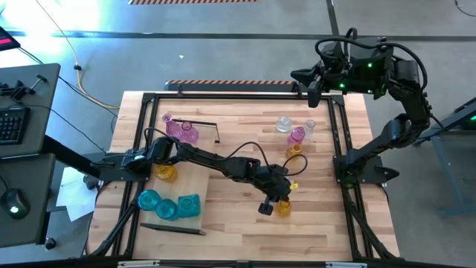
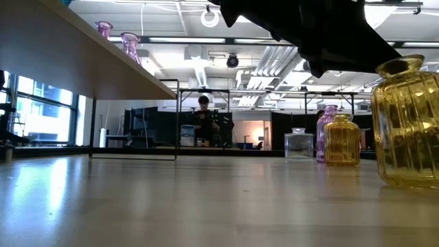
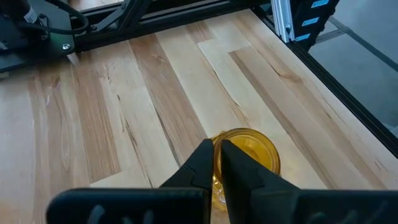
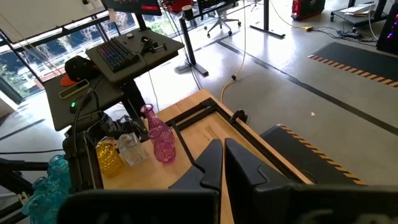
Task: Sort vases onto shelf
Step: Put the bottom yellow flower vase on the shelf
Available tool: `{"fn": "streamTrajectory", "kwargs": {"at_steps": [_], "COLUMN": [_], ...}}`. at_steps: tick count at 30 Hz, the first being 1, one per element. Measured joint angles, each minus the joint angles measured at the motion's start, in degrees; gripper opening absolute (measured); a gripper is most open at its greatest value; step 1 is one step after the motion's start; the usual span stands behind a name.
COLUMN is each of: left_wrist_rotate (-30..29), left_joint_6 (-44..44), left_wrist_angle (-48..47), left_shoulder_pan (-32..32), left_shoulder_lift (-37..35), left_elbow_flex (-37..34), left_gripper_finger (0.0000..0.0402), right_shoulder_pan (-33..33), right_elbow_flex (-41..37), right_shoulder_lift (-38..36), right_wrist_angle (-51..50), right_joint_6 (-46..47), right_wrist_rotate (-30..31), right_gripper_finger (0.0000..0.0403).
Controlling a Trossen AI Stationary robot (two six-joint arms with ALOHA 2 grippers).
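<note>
STEP: pick | shelf (image 1: 195, 186) lower left of the high frame, teal vases on it | left gripper (image 1: 277, 199) lower centre, jaws shut beside the amber vase (image 3: 245, 152) | right gripper (image 1: 312, 91) upper right, jaws together, idle | NEXT: you open the left jaws.

The left gripper (image 3: 219, 163) covers the near side of the yellow vase (image 3: 249, 152), so whether its closed fingers pinch the rim can't be told. In the low view that same vase runs off the right edge, its neck in front of the dark arm. The shelf (image 2: 75, 62) shows only its underside there; two pink vases (image 2: 104, 27) peek over it. A far-off person (image 2: 204, 120) is too small to make out.
</note>
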Motion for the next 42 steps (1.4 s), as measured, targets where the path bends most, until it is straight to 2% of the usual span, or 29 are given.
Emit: {"fn": "streamTrajectory", "kwargs": {"at_steps": [15,26,30,36,42], "left_wrist_rotate": [0.3,0.7,0.2,-0.6,-1.5], "left_joint_6": [0.8,2.4,2.4,3.1,4.9], "left_wrist_angle": [-1.1,-1.5,-1.5,-2.6,-1.9], "left_shoulder_pan": [-0.2,-0.9,-1.0,-1.1,-1.1], "left_shoulder_lift": [0.0,0.0,0.0,0.3,0.3], "left_elbow_flex": [0.0,0.0,0.0,-0.2,0.0], "left_gripper_finger": [0.004,0.0105,0.0117,0.0096,0.0028], "right_shoulder_pan": [0.0,0.0,0.0,0.0,0.0], "right_elbow_flex": [0.0,0.0,0.0,0.0,0.0], "right_shoulder_lift": [0.0,0.0,0.0,0.0,0.0], "right_wrist_angle": [0.0,0.0,0.0,0.0,0.0], "right_joint_6": [-0.6,-0.6,-0.6,-0.9,-1.0], "right_wrist_rotate": [0.0,0.0,0.0,0.0,0.0], "right_gripper_finger": [0.0,0.0,0.0,0.0,0.0]}}
